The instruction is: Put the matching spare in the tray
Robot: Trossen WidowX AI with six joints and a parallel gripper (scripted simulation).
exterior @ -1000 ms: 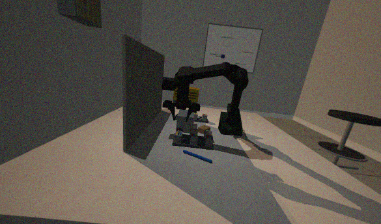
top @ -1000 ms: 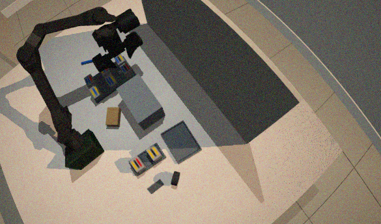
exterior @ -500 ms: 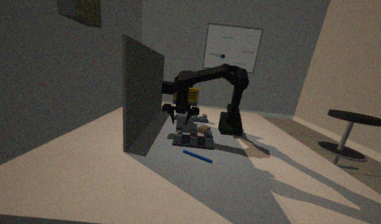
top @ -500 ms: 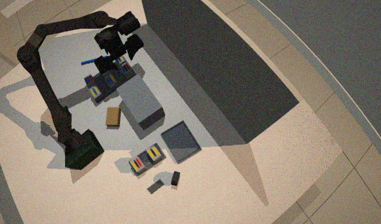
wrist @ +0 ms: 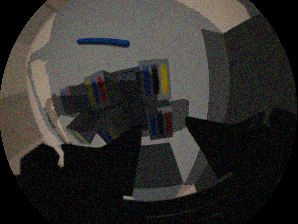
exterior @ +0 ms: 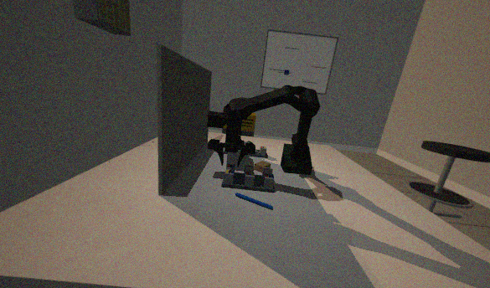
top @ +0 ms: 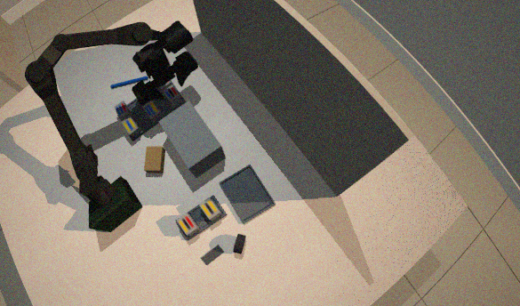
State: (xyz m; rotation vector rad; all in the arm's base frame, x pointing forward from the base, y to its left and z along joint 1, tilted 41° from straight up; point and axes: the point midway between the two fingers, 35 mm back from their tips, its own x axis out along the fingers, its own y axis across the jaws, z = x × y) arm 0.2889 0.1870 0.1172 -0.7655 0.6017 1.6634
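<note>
My gripper is open and empty, pointing down over the end of the dark rack nearest the tall panel. A spare with blue, black and red stripes lies below and between the fingertips. A spare with blue, black and yellow stripes is beside it. Several other striped spares stand in the rack, one with yellow, blue and red. The grey tray holds nothing visible. Striped units sit in a small holder beside it. No printed code is legible.
A tall dark panel stands close beside the gripper. A grey block lies between rack and tray. A tan block, a blue rod and a small black piece lie on the table.
</note>
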